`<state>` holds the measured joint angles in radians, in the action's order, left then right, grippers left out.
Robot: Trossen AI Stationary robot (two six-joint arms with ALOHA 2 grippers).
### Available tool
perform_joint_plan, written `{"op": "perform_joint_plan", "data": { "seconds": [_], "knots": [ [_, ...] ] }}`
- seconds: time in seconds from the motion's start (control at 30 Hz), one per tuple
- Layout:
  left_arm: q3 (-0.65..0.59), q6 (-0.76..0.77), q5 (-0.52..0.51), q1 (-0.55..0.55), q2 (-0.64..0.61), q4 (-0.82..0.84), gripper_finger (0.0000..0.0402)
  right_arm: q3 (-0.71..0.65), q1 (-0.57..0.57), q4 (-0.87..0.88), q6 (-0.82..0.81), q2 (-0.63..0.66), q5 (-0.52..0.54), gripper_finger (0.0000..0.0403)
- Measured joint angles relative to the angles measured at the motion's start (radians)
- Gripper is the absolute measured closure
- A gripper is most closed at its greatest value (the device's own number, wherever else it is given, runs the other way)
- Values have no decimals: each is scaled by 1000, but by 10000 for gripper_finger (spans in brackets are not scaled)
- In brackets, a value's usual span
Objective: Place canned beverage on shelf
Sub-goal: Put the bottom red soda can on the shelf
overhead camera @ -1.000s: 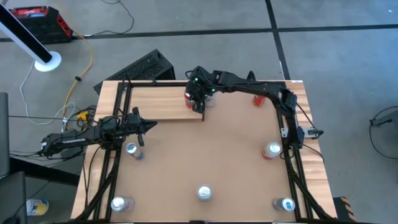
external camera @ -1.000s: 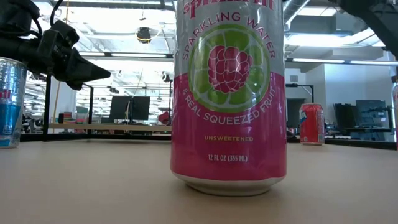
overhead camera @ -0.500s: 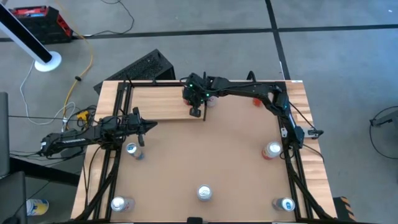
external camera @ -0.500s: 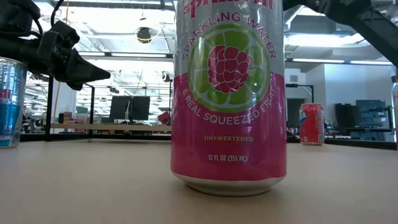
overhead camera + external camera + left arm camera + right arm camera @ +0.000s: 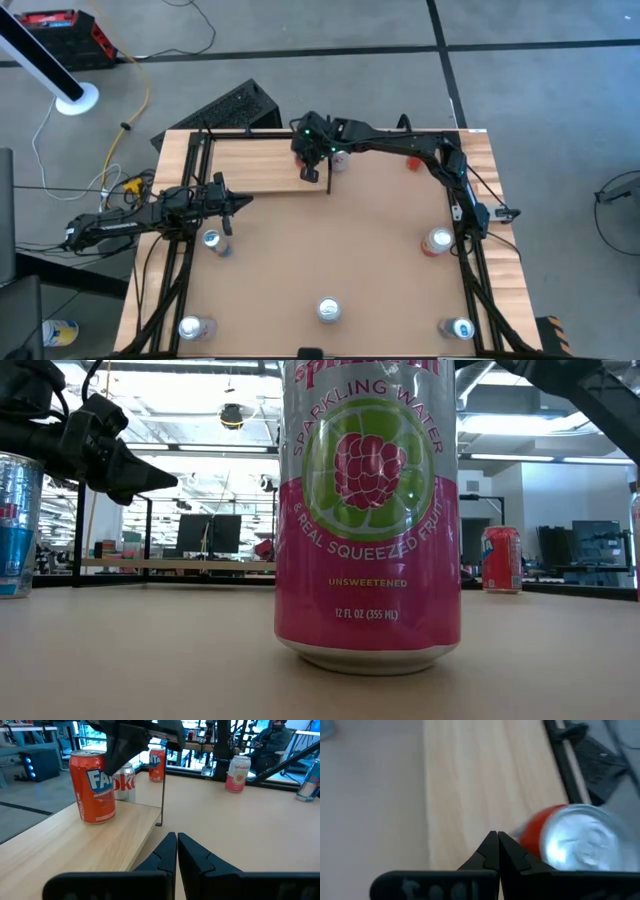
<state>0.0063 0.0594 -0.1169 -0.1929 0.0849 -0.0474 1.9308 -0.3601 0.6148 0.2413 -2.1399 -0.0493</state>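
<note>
Seen from above: right gripper [image 5: 311, 172] poised over the near edge of the shelf [image 5: 255, 165], a pale wood board along the table's far left side, fingers pressed together and gripping nothing. Just beside it, on the shelf's right end, an orange soda can [image 5: 93, 786] standing upright, apart from the fingers. In the right wrist view, that can [image 5: 570, 837] just beside the closed fingertips [image 5: 491, 845], silver top facing the camera, pale planks [image 5: 480, 785] below. In the left wrist view, a silver cola can [image 5: 123, 782] close behind the orange one, on the tabletop just past the board's right end.

Left gripper [image 5: 237, 202] waiting at the table's left edge, near the shelf's front left corner, fingers likewise closed and empty.

Elsewhere on the brown tabletop [image 5: 340, 250]: several more upright cans, well apart from both grippers. Pink sparkling water can [image 5: 368, 510] filling the low view, standing on the tabletop.
</note>
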Motion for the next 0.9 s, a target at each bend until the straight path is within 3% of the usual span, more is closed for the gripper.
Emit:
{"op": "perform_joint_plan", "data": {
  "seconds": [0.6,0.9],
  "knots": [
    [0,0,0,0,0,0,402,0,-7,28,-31,0,182,384],
    [0,-4,0,0,0,0,402,0,7,-2,-29,0,128,384]
  ]
}}
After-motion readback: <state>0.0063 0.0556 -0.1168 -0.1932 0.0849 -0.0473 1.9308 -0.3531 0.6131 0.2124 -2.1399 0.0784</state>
